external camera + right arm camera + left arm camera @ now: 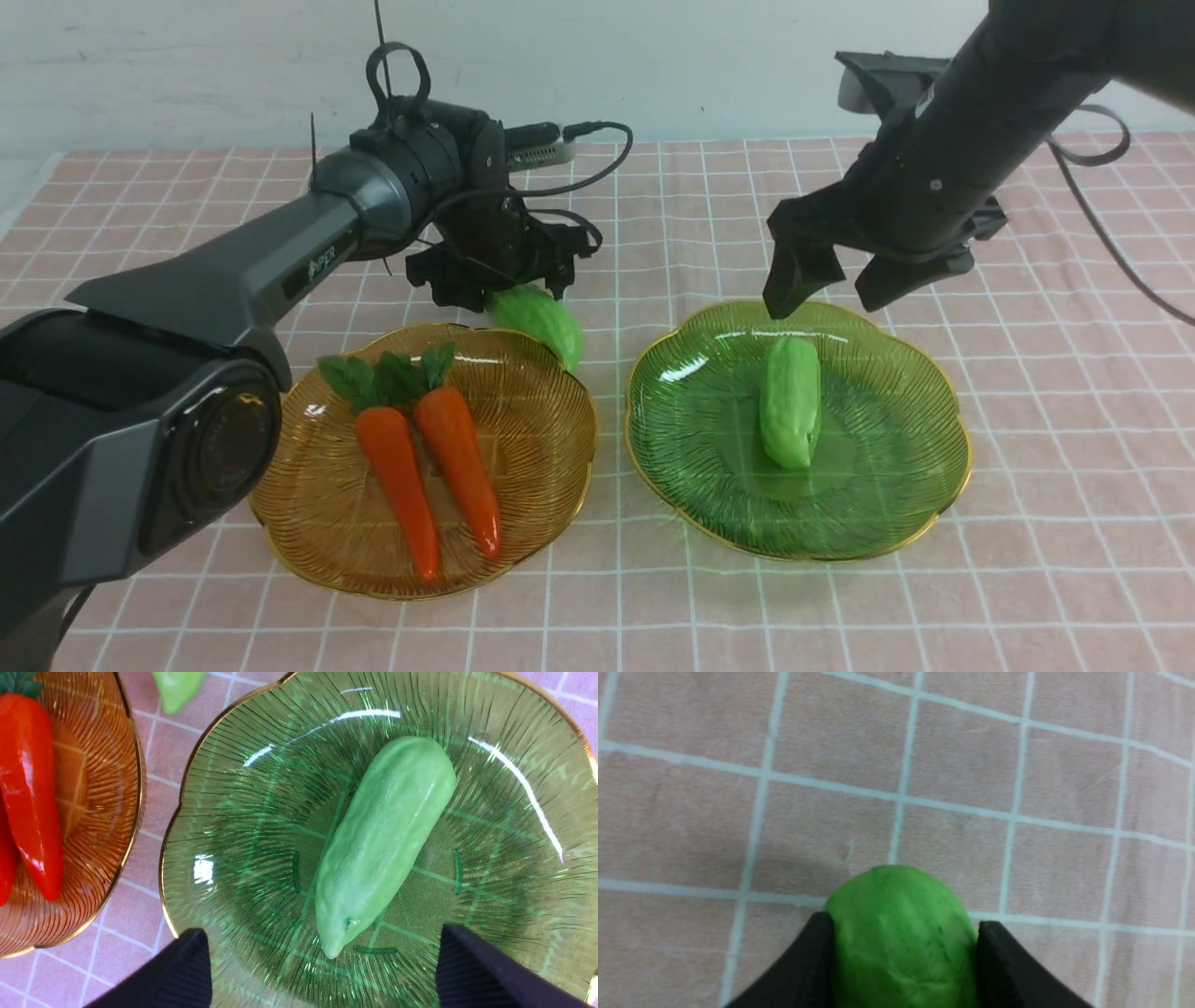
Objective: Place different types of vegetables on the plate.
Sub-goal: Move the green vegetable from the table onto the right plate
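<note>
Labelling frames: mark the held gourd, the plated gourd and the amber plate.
held gourd point(899, 933): left wrist view, rounded end.
plated gourd point(790, 401): front view, mid-body.
amber plate point(551, 439): front view, bare right side.

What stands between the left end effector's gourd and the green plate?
Nothing on the cloth between the held gourd and green plate. The right end effector hangs open over its far rim, possibly crowding the approach.

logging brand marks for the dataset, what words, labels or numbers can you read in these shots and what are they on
"PIPER": pale lettering along the grey link of the left arm, front view; first letter faint.
Nothing else to read: the amber plate, green plate, carrots, gourds and checked cloth carry no writing.
</note>
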`<state>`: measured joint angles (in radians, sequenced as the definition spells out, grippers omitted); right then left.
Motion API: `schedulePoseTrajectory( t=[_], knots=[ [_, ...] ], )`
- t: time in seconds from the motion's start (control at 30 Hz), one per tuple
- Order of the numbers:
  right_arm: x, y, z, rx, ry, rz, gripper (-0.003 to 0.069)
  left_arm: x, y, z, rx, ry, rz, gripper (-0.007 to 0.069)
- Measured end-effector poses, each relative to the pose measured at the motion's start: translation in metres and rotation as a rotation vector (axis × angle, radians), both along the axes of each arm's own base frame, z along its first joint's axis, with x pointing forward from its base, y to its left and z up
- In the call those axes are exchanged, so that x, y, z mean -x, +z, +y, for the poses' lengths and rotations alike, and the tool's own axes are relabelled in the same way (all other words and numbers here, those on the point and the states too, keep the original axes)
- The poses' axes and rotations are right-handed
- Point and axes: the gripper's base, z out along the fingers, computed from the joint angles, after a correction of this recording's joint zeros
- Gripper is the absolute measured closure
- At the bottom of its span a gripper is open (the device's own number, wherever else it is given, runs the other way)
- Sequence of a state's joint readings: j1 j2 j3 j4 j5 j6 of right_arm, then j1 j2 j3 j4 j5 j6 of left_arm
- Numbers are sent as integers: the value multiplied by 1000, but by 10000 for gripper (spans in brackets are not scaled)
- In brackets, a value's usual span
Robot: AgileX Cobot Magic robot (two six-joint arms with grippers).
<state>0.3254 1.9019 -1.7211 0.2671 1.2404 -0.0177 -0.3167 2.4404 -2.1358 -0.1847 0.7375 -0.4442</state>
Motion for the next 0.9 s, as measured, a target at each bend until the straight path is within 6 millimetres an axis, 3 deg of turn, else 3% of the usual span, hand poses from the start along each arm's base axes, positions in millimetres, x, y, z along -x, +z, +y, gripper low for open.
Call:
schedulePoseTrajectory(
  t=[0.1,0.23,0.37,0.43,0.57,0.77,0.9],
  knots=[
    [2,4,-1,-2,4,-11,70,0,10,-3,13,-49,-39,328],
    [11,25,-4,-16,0,-57,70,10,53,-4,20,-134,-115,328],
    [33,67,-16,1,-2,-176,70,50,124,-15,-8,-352,-146,331],
    [43,84,-21,5,-10,-224,70,71,137,-30,-54,-489,-118,331],
    [66,115,-30,-17,-28,-303,70,94,127,-61,-133,-636,-45,332],
    [91,142,-39,-52,-52,-367,70,103,90,-90,-169,-704,60,325],
    [108,145,-44,-65,-73,-366,70,97,73,-96,-129,-624,98,218]
  ],
)
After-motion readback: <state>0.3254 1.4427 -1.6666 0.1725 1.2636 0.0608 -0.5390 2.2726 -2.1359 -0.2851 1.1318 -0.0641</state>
